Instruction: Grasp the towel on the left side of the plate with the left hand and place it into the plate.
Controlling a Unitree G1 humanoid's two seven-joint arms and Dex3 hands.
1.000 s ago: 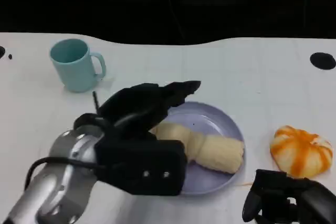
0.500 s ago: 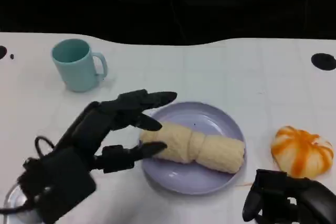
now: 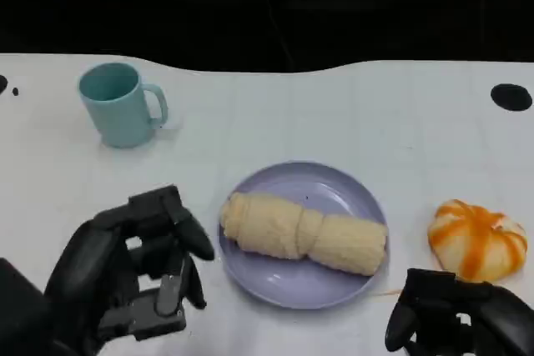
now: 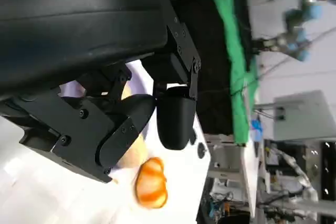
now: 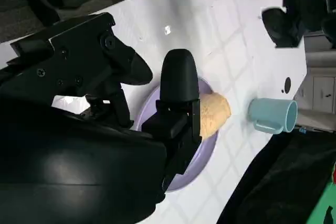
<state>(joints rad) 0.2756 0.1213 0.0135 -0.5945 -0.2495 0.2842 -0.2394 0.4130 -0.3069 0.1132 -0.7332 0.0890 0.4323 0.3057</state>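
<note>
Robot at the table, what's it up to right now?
The rolled yellow towel already lies in the purple plate. The robot's left hand hangs beside the plate holding nothing, and the right hand rests low near the orange-striped bun. A teal mug stands farther back on the table. The placing looks done.

The rolled, pale yellow towel (image 3: 304,233) lies slantwise inside the round lilac plate (image 3: 334,193).
</note>
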